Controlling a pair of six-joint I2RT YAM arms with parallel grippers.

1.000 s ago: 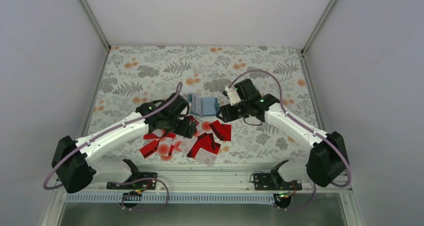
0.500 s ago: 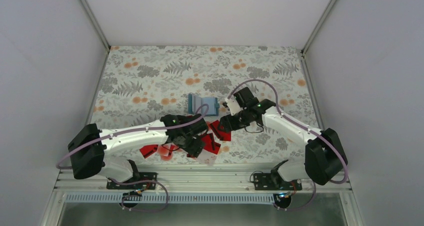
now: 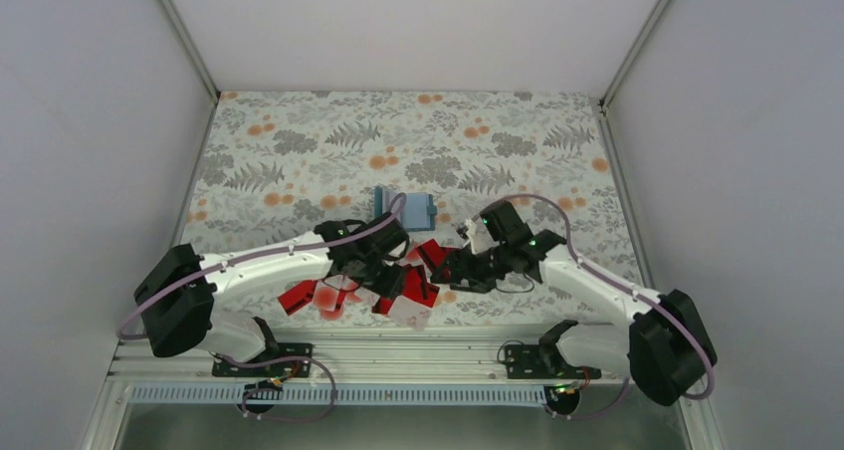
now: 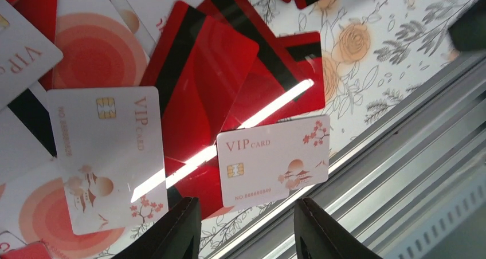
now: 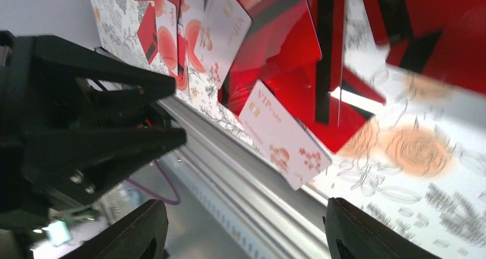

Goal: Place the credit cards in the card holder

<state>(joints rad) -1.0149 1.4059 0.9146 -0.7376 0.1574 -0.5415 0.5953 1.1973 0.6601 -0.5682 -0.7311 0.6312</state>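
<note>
This looks like a robotics lab test cell: plain white panel walls [image 3: 418,22] box in the upper frame, aluminium struts [image 3: 184,37] run up the corners, and two cabled robot arms [image 3: 269,263] stand on a metal rail [image 3: 418,345] along the bottom edge.

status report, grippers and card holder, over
Left gripper open, empty, over a white VIP card. Right gripper open, empty, at the same credit cards pile. Card holder beyond the pile, not gripped. Grippers close together, could clash.
</note>
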